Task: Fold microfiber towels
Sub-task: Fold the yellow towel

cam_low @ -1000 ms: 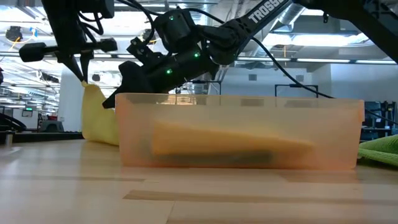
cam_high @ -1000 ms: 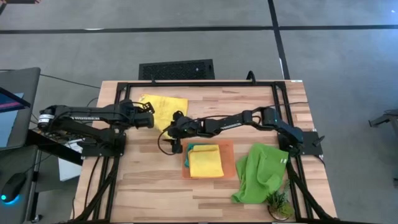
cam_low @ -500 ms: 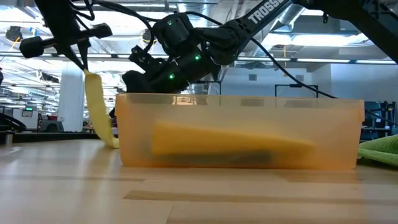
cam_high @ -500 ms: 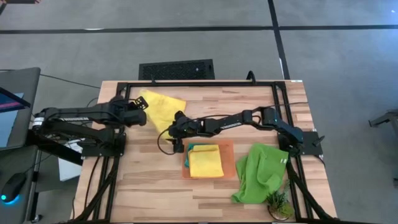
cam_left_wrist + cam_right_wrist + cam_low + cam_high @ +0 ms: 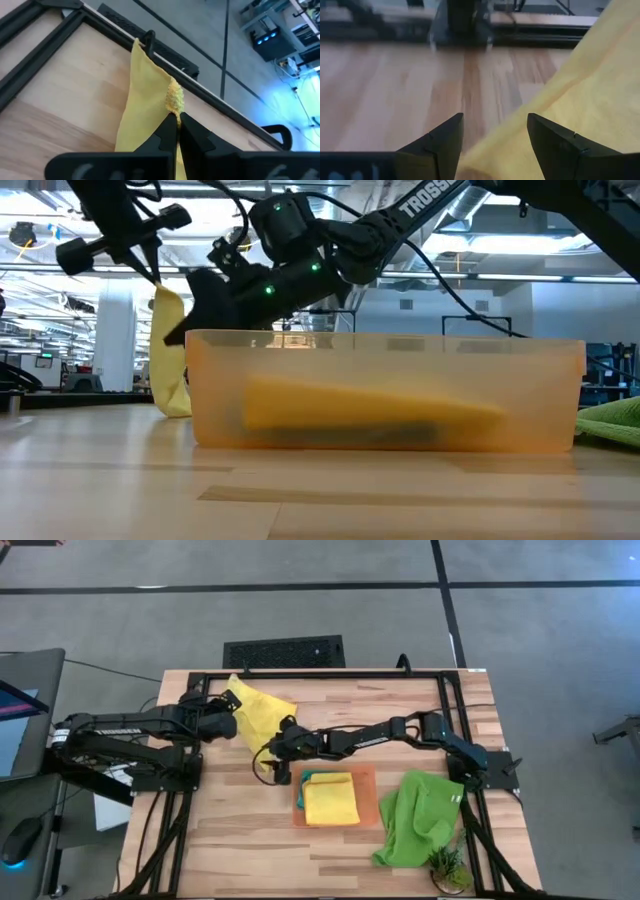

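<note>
High view shows the yellow towel (image 5: 262, 712) hanging bunched from the left gripper (image 5: 226, 723) near the table's far left corner, its lower edge trailing on the wood. A second ago it already hung from the gripper, only lower; since then the left arm has drawn back and lifted it, so the cloth now drapes in a narrow fold. I judge this as the lift that sets up a fold, with the fold itself not yet made.

Left wrist view shows what the overhead cannot: the two dark fingers (image 5: 167, 131) pressed together on a puckered corner of the towel (image 5: 145, 100).

The right gripper (image 5: 276, 754) sits just beside the towel's lower edge, by the orange tray (image 5: 369, 802). Right wrist view shows its fingers (image 5: 445, 141) wide apart with yellow cloth (image 5: 570, 95) just ahead of them, nothing between them yet.

Inside the tray a folded yellow towel (image 5: 330, 798) lies on a teal towel (image 5: 310, 778). Low view shows that stack through the tray's translucent wall (image 5: 385, 395). The lime green towel (image 5: 420, 818) lies crumpled to the tray's right.
</note>
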Available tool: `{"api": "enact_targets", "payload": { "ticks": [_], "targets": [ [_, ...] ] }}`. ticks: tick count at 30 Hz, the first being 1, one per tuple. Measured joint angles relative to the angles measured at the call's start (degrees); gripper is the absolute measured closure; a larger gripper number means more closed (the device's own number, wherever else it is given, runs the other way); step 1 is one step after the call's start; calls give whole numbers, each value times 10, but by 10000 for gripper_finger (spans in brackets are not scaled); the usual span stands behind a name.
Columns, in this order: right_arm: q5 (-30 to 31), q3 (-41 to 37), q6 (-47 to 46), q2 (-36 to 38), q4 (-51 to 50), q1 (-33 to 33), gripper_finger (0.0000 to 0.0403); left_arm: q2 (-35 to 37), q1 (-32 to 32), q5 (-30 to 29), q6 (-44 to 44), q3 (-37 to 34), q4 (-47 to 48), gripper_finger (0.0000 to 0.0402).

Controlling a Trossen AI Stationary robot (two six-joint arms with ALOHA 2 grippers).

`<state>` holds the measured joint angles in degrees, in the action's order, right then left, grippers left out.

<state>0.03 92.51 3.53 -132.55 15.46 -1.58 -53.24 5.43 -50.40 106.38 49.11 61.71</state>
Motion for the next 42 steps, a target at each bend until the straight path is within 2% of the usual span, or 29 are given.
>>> {"api": "enact_targets", "payload": {
  "ticks": [3, 8, 12, 18, 34, 42],
  "targets": [
    [2, 0, -62, 0, 8, -8, 159, -2, 0, 1, -1, 0, -1, 401],
    [33, 0, -96, 0, 4, -19, 159, -1, 0, 0, -21, 0, -23, 401],
    [12, 0, -139, 0, 5, -21, 159, -1, 0, 0, -32, 0, -32, 401],
    [-2, 0, -142, 0, 5, -8, 159, -1, 0, -15, -33, 0, -39, 401],
    [-1, 0, -137, 0, -2, 0, 159, 0, 0, -43, -102, 0, -156, 401],
    [0, 0, -138, 0, -13, -1, 159, 5, 0, -53, -175, 0, -238, 401]
  ]
}}
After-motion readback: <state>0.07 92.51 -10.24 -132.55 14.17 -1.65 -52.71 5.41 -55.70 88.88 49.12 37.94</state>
